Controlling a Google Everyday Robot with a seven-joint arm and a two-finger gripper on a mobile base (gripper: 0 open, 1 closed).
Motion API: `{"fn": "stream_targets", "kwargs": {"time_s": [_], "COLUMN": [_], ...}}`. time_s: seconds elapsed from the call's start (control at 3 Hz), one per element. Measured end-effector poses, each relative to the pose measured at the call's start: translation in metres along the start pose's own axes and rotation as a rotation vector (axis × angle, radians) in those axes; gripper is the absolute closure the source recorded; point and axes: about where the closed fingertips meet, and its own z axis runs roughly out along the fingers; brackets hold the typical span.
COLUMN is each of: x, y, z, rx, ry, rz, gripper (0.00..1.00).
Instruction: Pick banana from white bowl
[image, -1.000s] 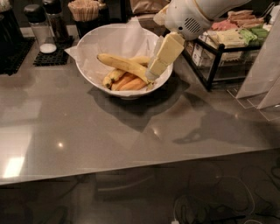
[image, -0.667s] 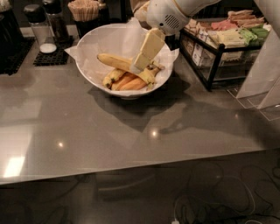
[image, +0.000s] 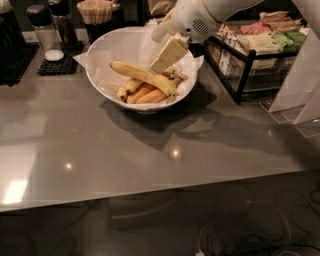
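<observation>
One gripper (image: 164, 61) hovered inside the white bowl (image: 100, 55), just above the banana (image: 142, 76); open or closed, couldn't tell.

Above the white bowl (image: 98, 85), the gripper (image: 162, 62) blocks the paper lining (image: 125, 47) behind it. The banana (image: 142, 76) covers parts of the fruit (image: 145, 96) beneath. Right of the bowl, the rack's (image: 241, 75) packets are unreadable.

Glossy grey countertop (image: 150, 165) carrying wide white paper-lined bowl (image: 101, 55) far centre, black ribbed mat (image: 62, 66) far left, black wire rack (image: 239, 82) far right. White robot gripper (image: 162, 62) over bowl.
</observation>
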Motion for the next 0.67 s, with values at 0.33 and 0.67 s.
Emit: {"fn": "stream_targets", "kwargs": {"time_s": [0.33,0.67], "x": [0.020,0.034], "y": [-0.002,-0.009], "z": [0.024,0.049], "rx": [-0.017,-0.039], "ry": [-0.032,-0.052], "rz": [0.076,0.121], "gripper": [0.24,0.23]}}
